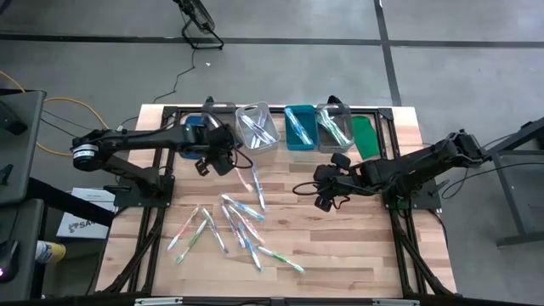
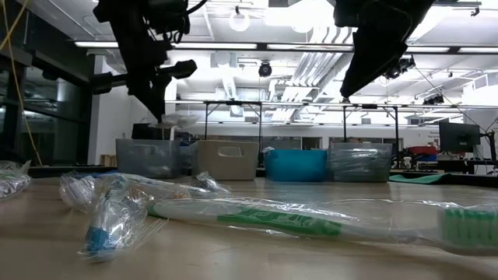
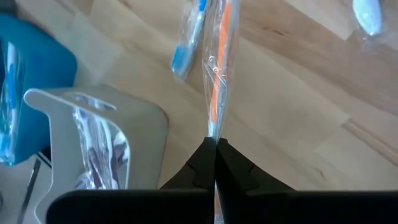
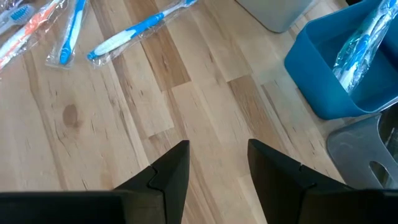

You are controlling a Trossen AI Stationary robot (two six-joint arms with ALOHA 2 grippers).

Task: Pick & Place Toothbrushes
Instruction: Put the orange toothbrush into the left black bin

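Observation:
Several wrapped toothbrushes lie flat and scattered on the wooden table's middle. My left gripper hangs near the bins at the far left, shut on an orange toothbrush in a clear wrapper. A blue toothbrush lies on the table beyond it. My right gripper stands open above bare wood at the table's right, with nothing between its fingers. Two more blue toothbrushes lie ahead of it. My left gripper pinches the end of the orange toothbrush's clear wrapper between its two fingertips. The fingers slant steeply down and lie along the toothbrush. It hangs away below them, and its lower end runs out of the wrist picture, so I cannot tell whether it touches the table.
Four bins stand in a row along the far edge: a grey one, a clear one, a teal one and a grey one, each with wrapped brushes inside. A green sheet lies right of them.

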